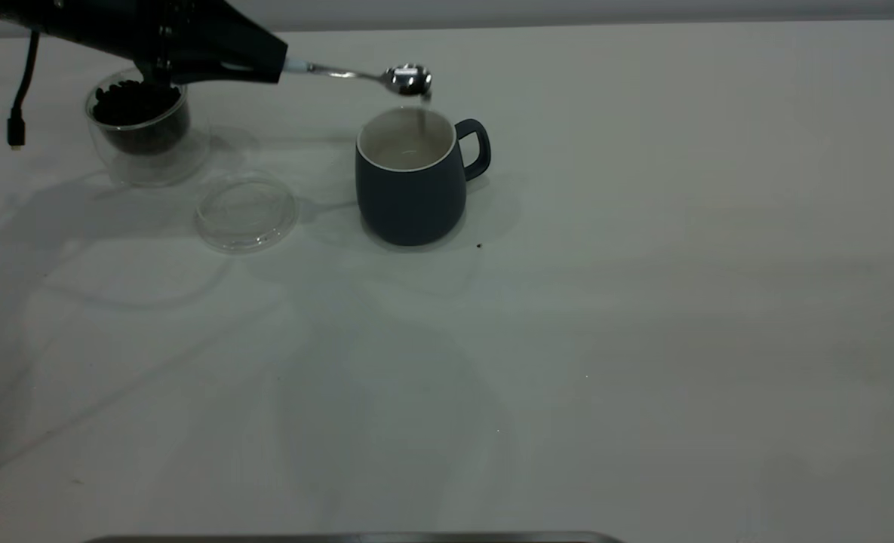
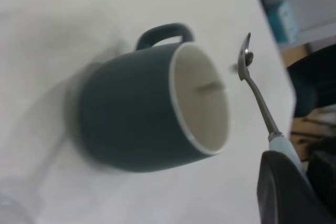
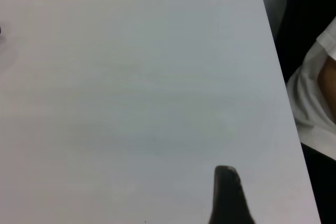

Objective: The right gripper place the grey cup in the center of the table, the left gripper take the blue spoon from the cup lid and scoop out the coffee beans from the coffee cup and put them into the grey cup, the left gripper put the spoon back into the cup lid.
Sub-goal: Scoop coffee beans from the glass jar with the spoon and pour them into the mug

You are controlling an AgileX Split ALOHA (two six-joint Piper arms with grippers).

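So the exterior cam sits outside the rig, looking down fairly steeply across the white surface [image 1: 567, 339], far enough back to take in nearly all of it. The grey cup [image 1: 410, 188] sits around 11 o'clock of centre, the coffee cup [image 1: 145, 136] further out toward 10.

The left wrist cam rides right behind the left hand [image 2: 286, 192] and is way closer. It's rolled, so the grey cup [image 2: 142, 119] looks tipped sideways, mouth toward 3 o'clock. It shares that cup and the blue spoon [image 2: 257, 93] with the exterior view, where the blue spoon [image 1: 386, 75] hangs over the cup.

The right wrist cam looks down at bare surface [image 3: 131, 87], with its edge at 3 o'clock and a sliver of the right hand [image 3: 227, 198] at 5. It shares only the surface with the others.
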